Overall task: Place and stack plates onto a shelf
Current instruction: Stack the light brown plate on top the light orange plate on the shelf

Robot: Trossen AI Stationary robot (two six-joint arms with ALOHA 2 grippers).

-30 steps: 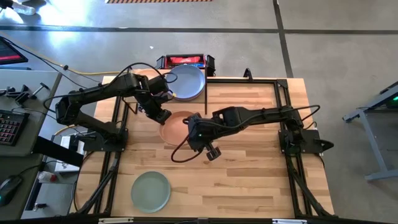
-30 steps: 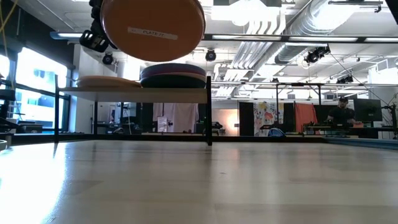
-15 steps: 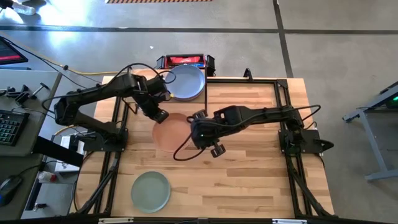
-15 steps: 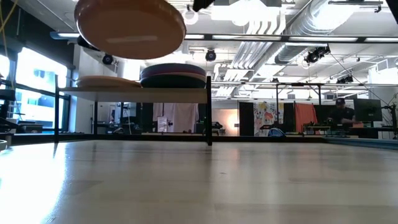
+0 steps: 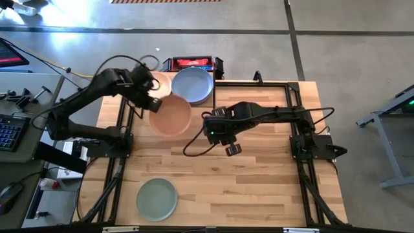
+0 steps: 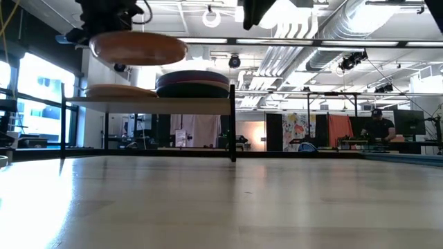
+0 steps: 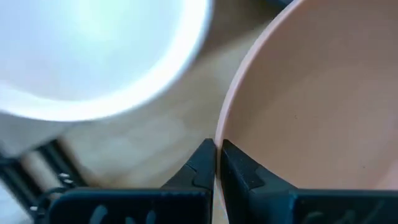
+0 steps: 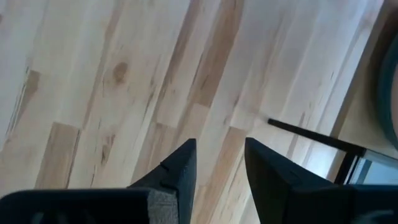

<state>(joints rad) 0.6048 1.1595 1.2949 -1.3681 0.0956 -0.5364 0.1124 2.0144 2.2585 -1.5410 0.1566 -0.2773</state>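
Observation:
A peach plate (image 5: 172,116) hangs in the air at the shelf's near edge, above shelf height in the low view (image 6: 138,48). My left gripper (image 5: 154,103) is shut on it. The shelf (image 6: 149,101) bears a stack topped by a blue plate (image 5: 193,85) and, to its left, a beige plate (image 6: 118,90). A sage green plate (image 5: 156,199) lies flat on the table near its front left. My right gripper (image 5: 208,131) stands open to the right of the peach plate, touching nothing; in its wrist view (image 8: 219,158) only tabletop shows between the fingers. My left gripper pinches the peach plate's rim (image 7: 219,142) on the side toward the table's left, one finger on the inner face and one on the outer. The fingers come from the table's left. The plate is lifted clear and hangs about level, hollow side up.
The shelf's thin black leg (image 8: 311,140) stands near my right gripper. A red and black box (image 5: 193,63) sits beyond the table's far edge. Bare tabletop (image 5: 259,181) stretches across the middle and right.
My right gripper has opened, let go of the peach plate and drawn back toward the table's right. My left gripper has carried the plate up and toward the far left, to the shelf; the plate has tipped from steeply tilted to about level.

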